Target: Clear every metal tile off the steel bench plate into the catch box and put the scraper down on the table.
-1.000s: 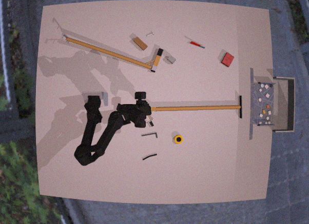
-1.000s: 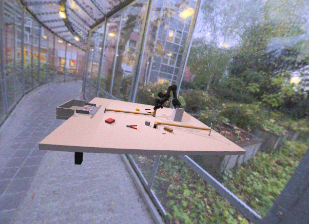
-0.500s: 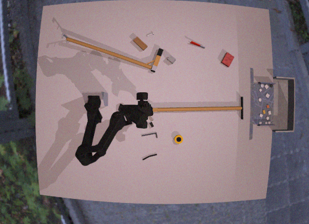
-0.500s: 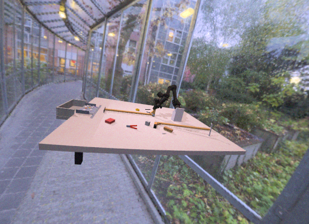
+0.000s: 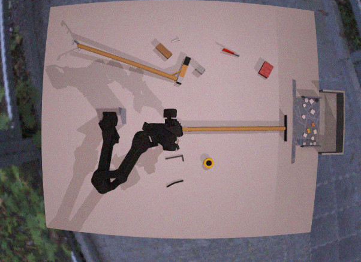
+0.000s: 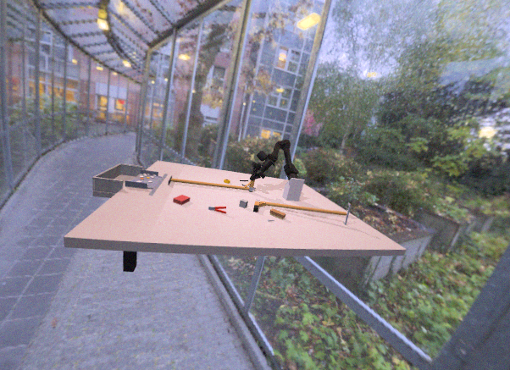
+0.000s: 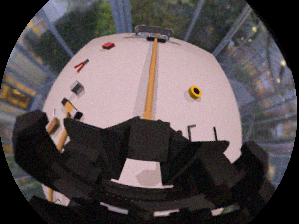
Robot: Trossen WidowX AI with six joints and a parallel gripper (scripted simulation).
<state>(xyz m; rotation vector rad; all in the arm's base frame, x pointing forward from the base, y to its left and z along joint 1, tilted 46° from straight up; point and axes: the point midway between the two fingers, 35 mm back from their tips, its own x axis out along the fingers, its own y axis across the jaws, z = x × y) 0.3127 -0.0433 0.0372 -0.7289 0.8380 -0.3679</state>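
Note:
The long scraper has a wooden handle (image 5: 234,128) (image 6: 203,183) (image 7: 151,79) and a dark crosswise blade (image 5: 285,128) (image 6: 170,180) (image 7: 156,38). My gripper (image 5: 180,130) (image 6: 252,185) is shut on the handle's near end; its own body hides the fingers in the wrist view. The blade is just short of the steel plate (image 5: 301,123) (image 6: 136,185), facing it; I cannot tell if it touches the table. Several pale tiles (image 5: 312,111) and orange tiles (image 5: 313,125) lie spread on the plate. The catch box (image 5: 340,123) (image 6: 103,186) adjoins its far end.
A second wooden-handled tool (image 5: 126,60) (image 6: 305,207), brown block (image 5: 164,51), grey cube (image 5: 199,69), pliers (image 5: 229,51) and red box (image 5: 265,69) lie on one side. A yellow roll (image 5: 208,163), hex key (image 5: 174,156) and black rod (image 5: 174,183) lie on the other.

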